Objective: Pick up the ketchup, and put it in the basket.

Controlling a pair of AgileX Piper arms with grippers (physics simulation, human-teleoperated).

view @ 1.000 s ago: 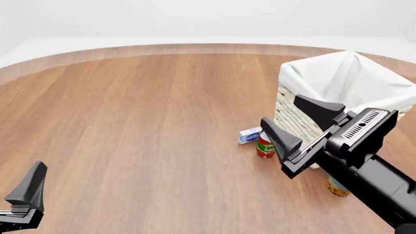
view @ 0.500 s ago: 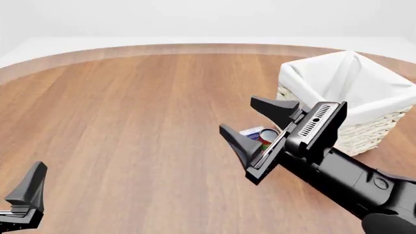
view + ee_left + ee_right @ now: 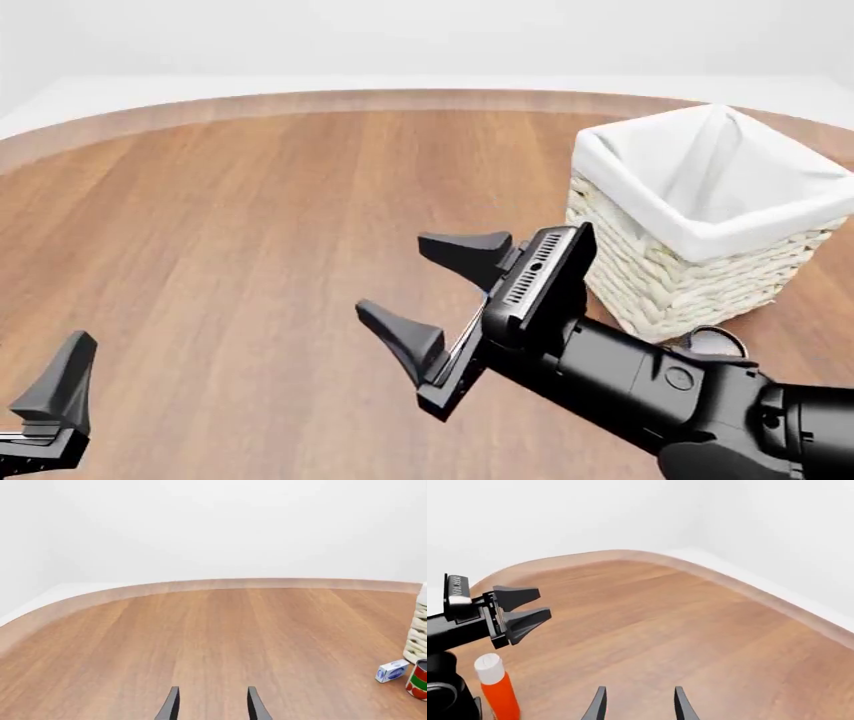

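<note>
The ketchup point(image 3: 498, 690), a red-orange bottle with a white cap, stands upright on the table and shows only in the right wrist view, beside the left arm's base. It is out of sight in the front view. The basket point(image 3: 667, 275), cream wicker with a white liner, stands at the right. My right gripper point(image 3: 395, 276) is open and empty, held above the table's middle, left of the basket. Its fingers point(image 3: 598, 706) point toward the left arm. My left gripper point(image 3: 60, 395) is open and empty at the near left; it also shows in the right wrist view point(image 3: 540, 604).
A small blue-and-white box point(image 3: 391, 671) and a red-and-green can point(image 3: 419, 681) lie beside the basket's wall point(image 3: 420, 630) in the left wrist view. The right arm hides them in the front view. The wooden table point(image 3: 267, 200) has a curved far edge.
My right gripper has swung left and nearer, away from the basket's front, and now covers the can and box in the front view. The left gripper has not moved.
</note>
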